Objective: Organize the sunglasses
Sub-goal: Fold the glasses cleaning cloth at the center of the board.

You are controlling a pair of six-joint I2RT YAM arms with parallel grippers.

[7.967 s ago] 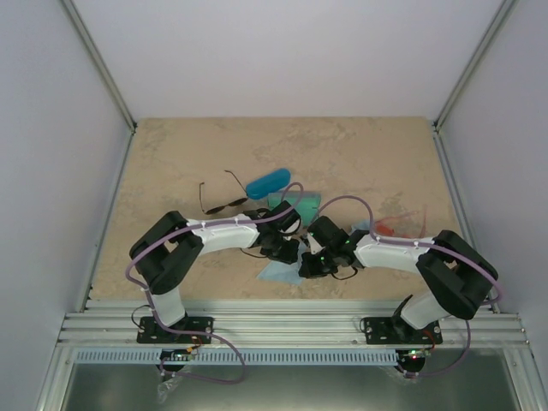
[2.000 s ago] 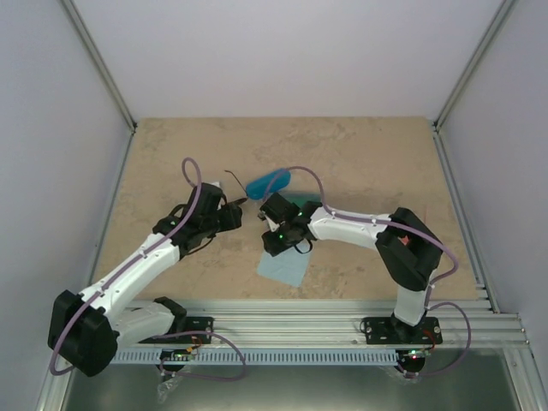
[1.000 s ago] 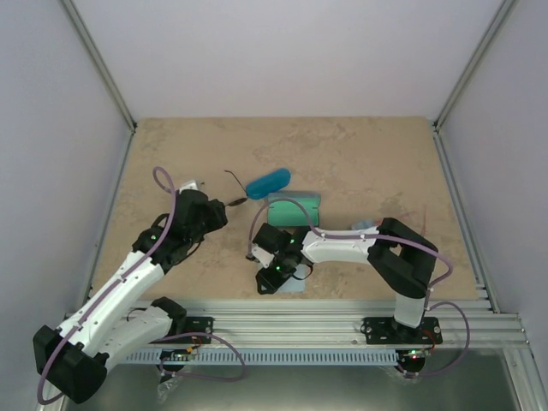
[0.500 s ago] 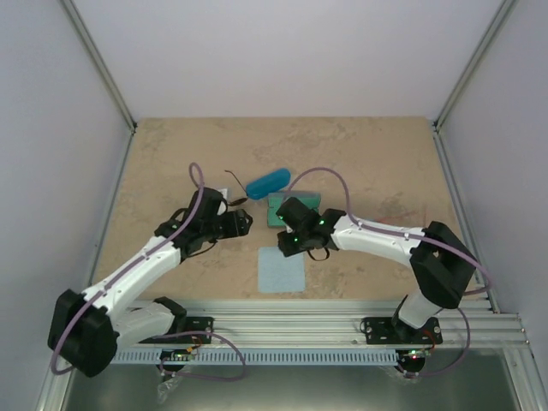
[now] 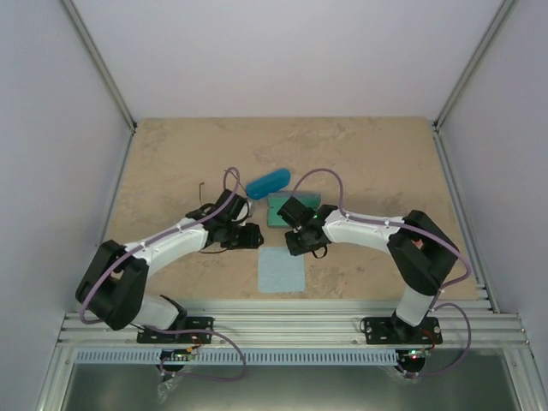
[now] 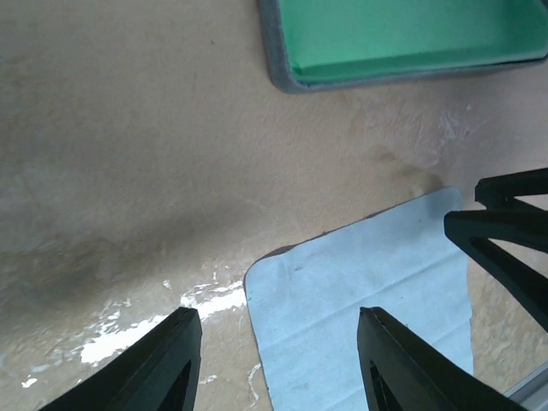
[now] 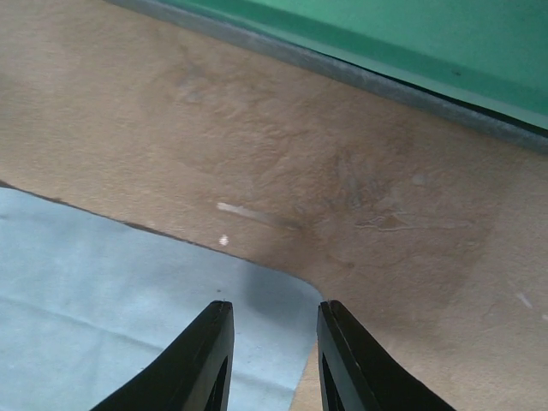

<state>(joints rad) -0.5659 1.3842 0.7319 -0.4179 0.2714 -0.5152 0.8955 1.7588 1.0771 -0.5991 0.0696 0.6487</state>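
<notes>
The wire-framed sunglasses lie at the left behind my left arm; only a thin dark temple shows. The red-orange sunglasses do not show clearly. A light blue cloth lies flat near the front. My left gripper is open and empty, hovering over the cloth's far left corner. My right gripper is open by a narrower gap and empty, over the cloth's far right corner. The right fingers show in the left wrist view.
A grey-blue rectangular case lies open with its green lining up, just behind both grippers, and shows in both wrist views. A glossy blue oval case lies behind it. Metal rails run along the table's near edge.
The cloth, held bunched by both grippers earlier, now lies spread flat. My left gripper has swung right and forward to its far left corner. My right gripper has stayed near its far right corner.
</notes>
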